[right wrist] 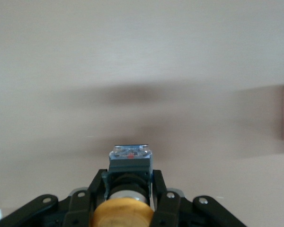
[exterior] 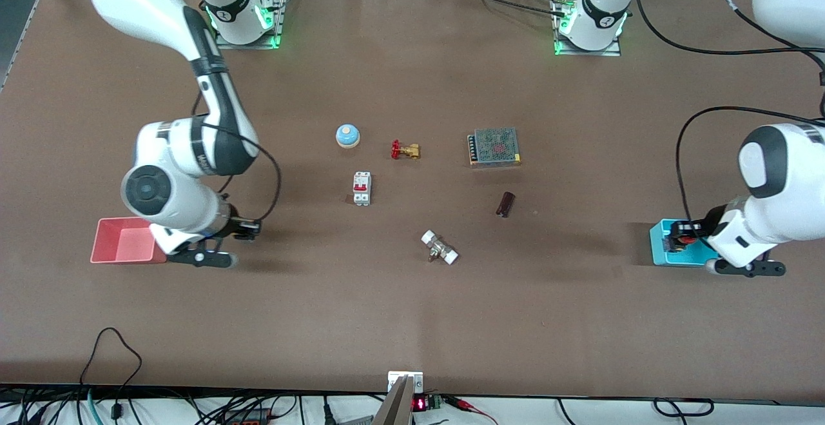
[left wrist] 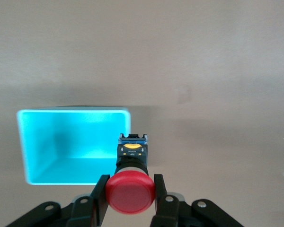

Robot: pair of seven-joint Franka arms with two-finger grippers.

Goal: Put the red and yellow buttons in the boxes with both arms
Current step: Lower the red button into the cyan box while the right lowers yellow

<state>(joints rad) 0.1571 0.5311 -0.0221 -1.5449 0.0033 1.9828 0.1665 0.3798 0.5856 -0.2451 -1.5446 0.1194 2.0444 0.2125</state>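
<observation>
The left gripper (left wrist: pixel 130 196) hangs beside the cyan box (left wrist: pixel 38 142) near the worktop (exterior: pixel 412 322) edge at the left arm's end, fingers (left wrist: pixel 100 196) clamped on the red button (left wrist: pixel 130 193). The right gripper (right wrist: pixel 123 208), fingers clamped on the yellow button (right wrist: pixel 122 215), hangs beside the pink box (exterior: pixel 122 241) at the right arm's end (not yet over it). Released here, the yellow button would likely land on bare worktop; the red one sits close to the cyan box's wall and could clip it.

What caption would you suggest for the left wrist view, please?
Left gripper holding the red button above the table, beside the cyan box.
</observation>
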